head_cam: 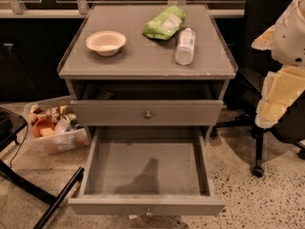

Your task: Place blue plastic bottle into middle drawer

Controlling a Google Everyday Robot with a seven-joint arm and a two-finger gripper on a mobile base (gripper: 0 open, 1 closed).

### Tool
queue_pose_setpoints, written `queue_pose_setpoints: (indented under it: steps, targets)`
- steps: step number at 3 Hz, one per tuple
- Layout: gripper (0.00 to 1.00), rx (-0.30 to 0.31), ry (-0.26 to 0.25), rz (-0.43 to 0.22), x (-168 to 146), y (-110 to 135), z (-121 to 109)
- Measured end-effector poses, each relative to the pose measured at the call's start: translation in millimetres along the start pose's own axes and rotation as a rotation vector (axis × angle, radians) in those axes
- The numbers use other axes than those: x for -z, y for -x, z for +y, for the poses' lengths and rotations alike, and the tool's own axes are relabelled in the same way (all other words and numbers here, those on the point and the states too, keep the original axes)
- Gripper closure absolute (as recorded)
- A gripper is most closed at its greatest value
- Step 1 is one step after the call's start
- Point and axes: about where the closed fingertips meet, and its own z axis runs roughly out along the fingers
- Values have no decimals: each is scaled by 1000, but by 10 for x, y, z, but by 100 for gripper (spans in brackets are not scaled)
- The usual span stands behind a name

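The blue plastic bottle (185, 46) lies on its side on the right part of the grey cabinet top (143, 63), white cap pointing away from me. The middle drawer (147, 168) is pulled fully out below, its grey floor bare, with its knob (148, 213) on the front. The knobbed drawer front above it (148, 114) is nearly closed. My gripper (276, 99), cream and white, hangs at the right edge of the view, to the right of the cabinet and the bottle, well apart from both.
A green snack bag (164, 23) lies just behind the bottle, and a white bowl (106, 42) sits on the left of the top. On the floor are a clear bin of snacks (55, 130) at left, black frame legs (33, 187), and a black chair (259, 80) at right.
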Motion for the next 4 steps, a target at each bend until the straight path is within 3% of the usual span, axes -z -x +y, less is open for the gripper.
queue_pose_setpoints:
  steps: [2,4]
  targets:
    - [0,-24,-14,-24,15,33,-50]
    - [0,-218,-47,-196,-95,351,-408]
